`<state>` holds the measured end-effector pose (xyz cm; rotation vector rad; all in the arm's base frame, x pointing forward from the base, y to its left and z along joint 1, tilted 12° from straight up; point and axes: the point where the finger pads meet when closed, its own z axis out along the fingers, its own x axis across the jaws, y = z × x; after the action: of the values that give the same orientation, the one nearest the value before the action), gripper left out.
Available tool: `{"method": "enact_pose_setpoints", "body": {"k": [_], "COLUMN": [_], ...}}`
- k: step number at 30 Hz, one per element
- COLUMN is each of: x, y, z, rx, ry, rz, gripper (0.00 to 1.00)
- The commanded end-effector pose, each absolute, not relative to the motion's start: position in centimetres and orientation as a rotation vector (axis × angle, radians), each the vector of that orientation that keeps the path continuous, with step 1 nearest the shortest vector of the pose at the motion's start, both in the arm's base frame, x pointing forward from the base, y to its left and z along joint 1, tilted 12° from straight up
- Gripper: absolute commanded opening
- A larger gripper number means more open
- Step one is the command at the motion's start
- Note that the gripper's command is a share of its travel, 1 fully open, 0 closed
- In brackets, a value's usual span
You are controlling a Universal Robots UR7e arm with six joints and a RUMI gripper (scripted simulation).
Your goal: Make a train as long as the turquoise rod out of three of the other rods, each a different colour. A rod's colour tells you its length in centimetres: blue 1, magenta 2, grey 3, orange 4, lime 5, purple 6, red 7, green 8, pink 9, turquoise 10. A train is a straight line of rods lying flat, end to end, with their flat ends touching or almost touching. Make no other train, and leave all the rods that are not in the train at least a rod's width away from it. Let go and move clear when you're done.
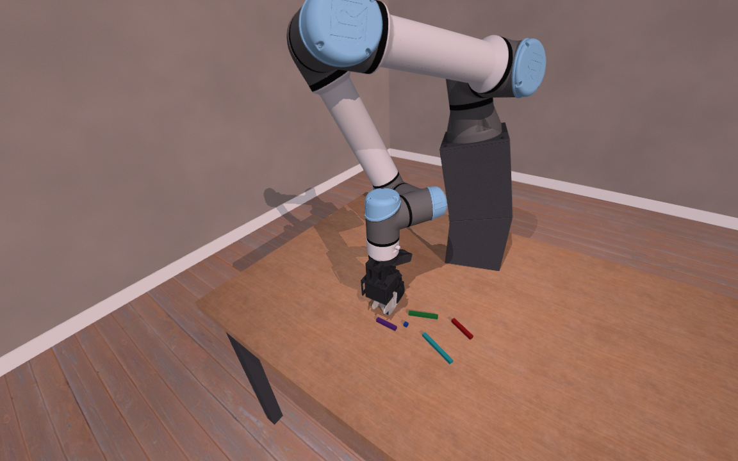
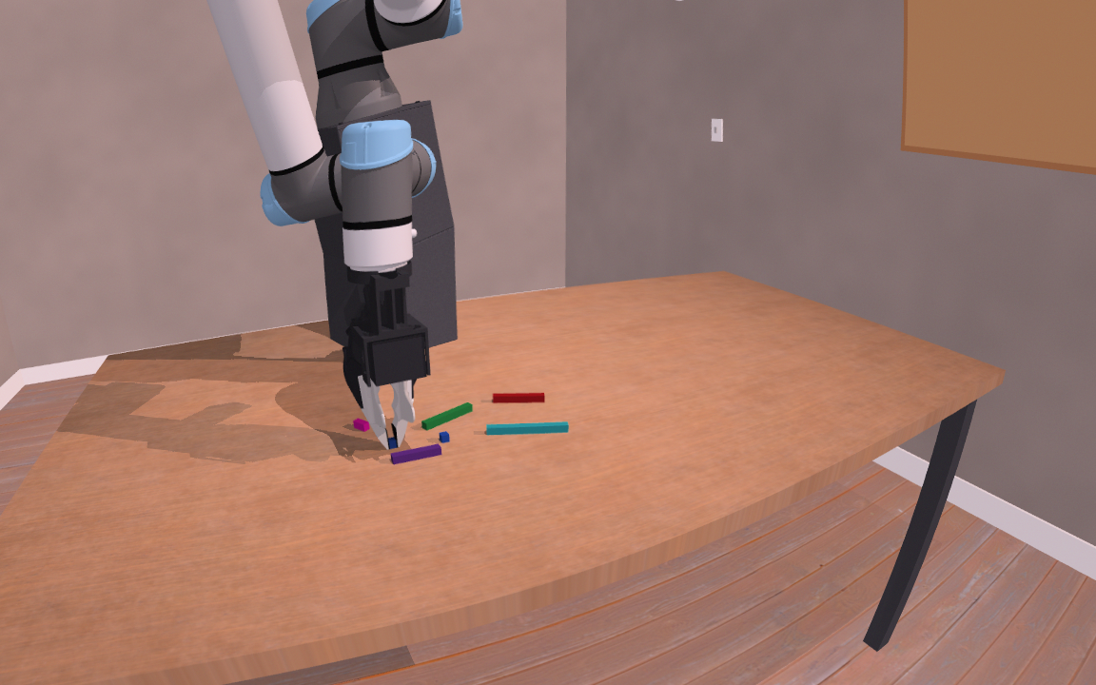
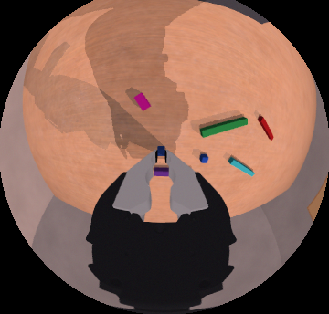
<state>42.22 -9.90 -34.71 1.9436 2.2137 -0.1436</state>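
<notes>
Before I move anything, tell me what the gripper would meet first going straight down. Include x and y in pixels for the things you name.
Probably the tabletop [image 1: 532, 367] [image 2: 705, 366] [image 3: 219, 72] under its held blue rod [image 1: 387, 312] [image 2: 393, 442] [image 3: 161, 151], though the purple rod [image 1: 385, 323] [image 2: 416, 455] [image 3: 161, 172] lies close and the gap is unclear.

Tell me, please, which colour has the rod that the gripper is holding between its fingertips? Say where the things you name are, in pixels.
Blue [image 2: 393, 442] [image 3: 161, 151]; it shows best in the wrist view.
</notes>
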Motion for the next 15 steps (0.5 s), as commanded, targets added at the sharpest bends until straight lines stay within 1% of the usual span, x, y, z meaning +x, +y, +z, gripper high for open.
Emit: {"method": "enact_pose_setpoints", "body": {"k": [1,5,6,8,9,11,12,14,15], "x": [42.26,42.26,42.26,42.26,42.26,42.26,42.26,42.26,42.26], "y": [-9.91,-9.91,-9.91,-9.91,-9.91,-9.91,-9.91,-9.91,-9.91], "z": [-34.67,-34.67,-34.67,-34.67,-34.67,-34.67,-34.67,-34.67,-34.67], "rx": [1.943,1.943,1.943,1.943,1.943,1.943,1.943,1.943,1.943], "ry": [2.213,2.213,2.213,2.213,2.213,2.213,2.213,2.213,2.213], "rz": [-0.143,-0.143,-0.143,-0.143,-0.143,-0.143,-0.143,-0.143,-0.143], "gripper": [0.0,0.0,0.03,0.03,0.06,0.06,0.08,0.08,0.11]}}
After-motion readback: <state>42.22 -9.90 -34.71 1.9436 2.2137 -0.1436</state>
